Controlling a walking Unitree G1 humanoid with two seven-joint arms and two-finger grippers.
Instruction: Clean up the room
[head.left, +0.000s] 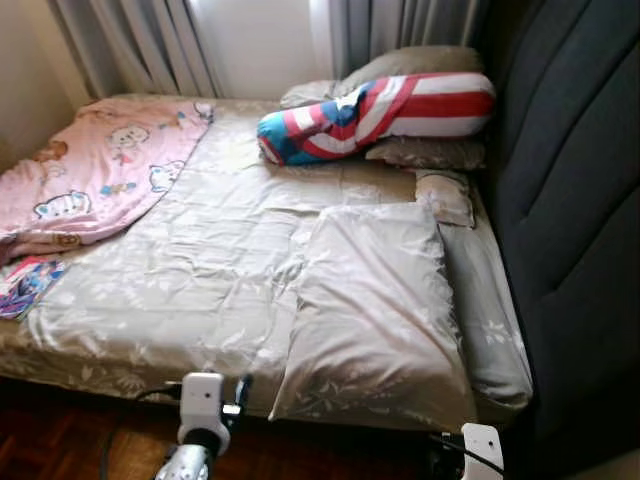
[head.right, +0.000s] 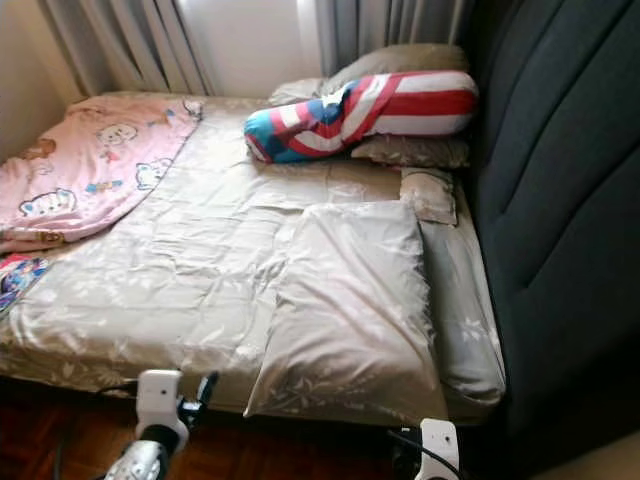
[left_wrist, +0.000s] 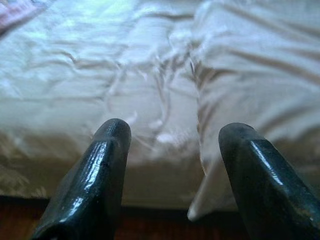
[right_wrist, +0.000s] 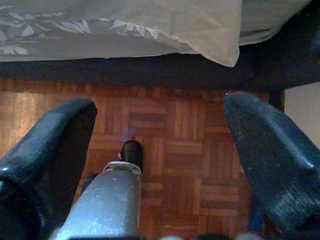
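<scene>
Left claw (left_wrist: 172, 175) apart, low at bed edge w/ beige pillow (head.left: 375, 305) just ahead; right claw (right_wrist: 160, 165) apart over floor.

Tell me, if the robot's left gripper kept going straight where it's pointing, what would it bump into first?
Probably the bed sheet at the near edge of the bed, right beside the big pillow. The left gripper, jaws open, aims about at the seam between them, so depth is hard to judge.
</scene>
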